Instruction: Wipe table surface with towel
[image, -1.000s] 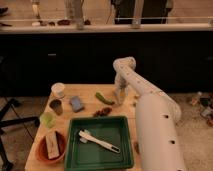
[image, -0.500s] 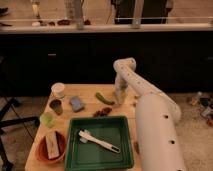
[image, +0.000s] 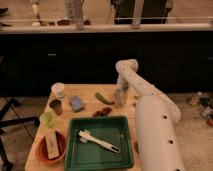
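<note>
Jaws: can't tell how they stand. gripper (image: 120, 99) is pointed down at the far right part of the table surface (image: 86, 90), just right of a green pepper (image: 104, 98)

towel: can't separate it from the gripper. A pale grey shape at the tip is the only candidate, and contact with the surface is unclear

Rest of the surface:
- blue sponge pad (image: 76, 103) left of the pepper
- white cup (image: 58, 90) at the far left corner, dark metal cup (image: 56, 106) just in front of it
- small light green item (image: 47, 119) at the left edge
- red-brown clump (image: 104, 111) between pepper and green tray (image: 100, 119)
- white utensil (image: 98, 141) lying diagonally in the tray
- red bowl (image: 40, 150) near left, holding a pale block (image: 52, 143)
</note>
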